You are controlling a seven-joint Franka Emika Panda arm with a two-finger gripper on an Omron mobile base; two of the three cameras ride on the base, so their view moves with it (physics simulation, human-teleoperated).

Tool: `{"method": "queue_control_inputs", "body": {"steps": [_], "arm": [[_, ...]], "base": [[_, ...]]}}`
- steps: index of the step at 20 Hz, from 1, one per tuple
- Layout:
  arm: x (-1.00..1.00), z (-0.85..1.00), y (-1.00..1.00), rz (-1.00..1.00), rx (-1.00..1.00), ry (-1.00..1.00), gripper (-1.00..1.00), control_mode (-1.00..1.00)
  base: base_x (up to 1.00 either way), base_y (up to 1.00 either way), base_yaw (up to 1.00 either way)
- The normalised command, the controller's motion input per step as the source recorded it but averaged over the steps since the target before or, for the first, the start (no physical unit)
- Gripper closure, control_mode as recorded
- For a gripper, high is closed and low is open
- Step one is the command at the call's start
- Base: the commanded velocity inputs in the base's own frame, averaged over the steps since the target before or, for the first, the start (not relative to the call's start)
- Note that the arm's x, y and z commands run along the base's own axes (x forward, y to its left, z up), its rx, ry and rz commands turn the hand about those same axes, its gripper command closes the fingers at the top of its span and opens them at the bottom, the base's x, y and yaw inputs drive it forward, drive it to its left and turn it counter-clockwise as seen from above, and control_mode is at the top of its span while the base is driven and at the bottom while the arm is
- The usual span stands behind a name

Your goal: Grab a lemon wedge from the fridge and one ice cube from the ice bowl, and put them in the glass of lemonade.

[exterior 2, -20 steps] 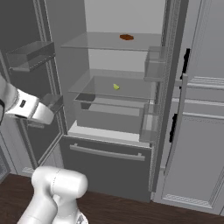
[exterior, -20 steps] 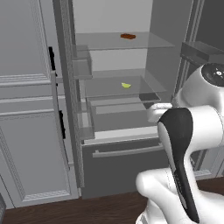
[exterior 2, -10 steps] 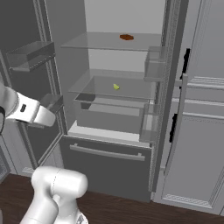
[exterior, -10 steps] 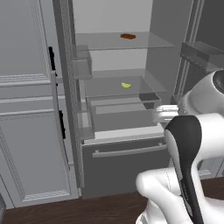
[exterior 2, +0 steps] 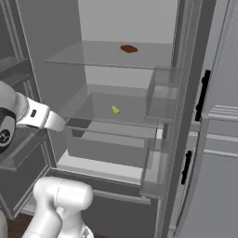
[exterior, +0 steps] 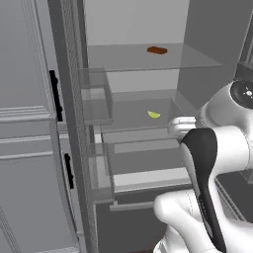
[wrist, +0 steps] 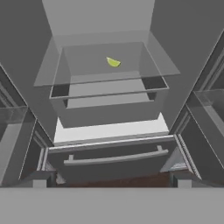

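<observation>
Visible in both base views at the end of the robot's own white arm: the hand's fingertips; seen at the bottom of the hand view as two small dark tips, the hand (wrist: 111, 180) standing wide apart and gripping nothing, aimed into the open fridge from in front. Hard to make out: the exact shape of the small flat reddish-brown bar (exterior: 157, 50) on the upper clear glass shelf (exterior 2: 93, 59), a mere dark smear. Cut off at the frame edges: the tops of both open doors and the lower front of the tall dark grey double-door fridge (exterior: 200, 44).

Inside, plain pale grey back wall, smooth dark grey side walls. On the middle glass shelf (wrist: 78, 63), near its centre, the tiny yellow-green lemon wedge (wrist: 113, 62), lying alone, well apart from the hand and well below the bar. Beneath that shelf, a clear box-like drawer (wrist: 109, 103) with a white ledge under it. Lower still, a dark drawer front with a long light grey bar handle (wrist: 114, 157). Clear door bins (exterior: 95, 95) hanging on the open doors at either side. Beside the fridge, lighter grey panelled cabinets (exterior: 27, 163) with short black handles (exterior: 56, 95). A strip of dark brown wooden floor (exterior 2: 14, 223) at the bottom.
</observation>
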Motion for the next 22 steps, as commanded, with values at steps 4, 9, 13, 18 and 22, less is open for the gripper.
{"method": "queue_control_inputs", "body": {"steps": [4, 9, 13, 18, 22], "arm": [[0.00, 0.00, 0.00, 0.00, 0.00, 0.00, -1.00, 1.00], [0.04, -0.36, -0.33, 0.05, 0.00, 0.00, -1.00, -1.00], [0.52, -0.30, -0.41, 0.17, 0.00, 0.00, -1.00, -1.00], [1.00, -0.15, -0.28, 0.20, 0.00, 0.01, -1.00, -1.00], [0.94, -0.31, -0.14, 0.03, -0.03, 0.07, -1.00, -1.00]], "base": [[0.72, -0.32, 0.00], [0.00, -0.05, 0.00], [0.00, 0.00, 0.00], [0.00, 0.00, 0.00], [0.00, 0.00, 0.00]]}}
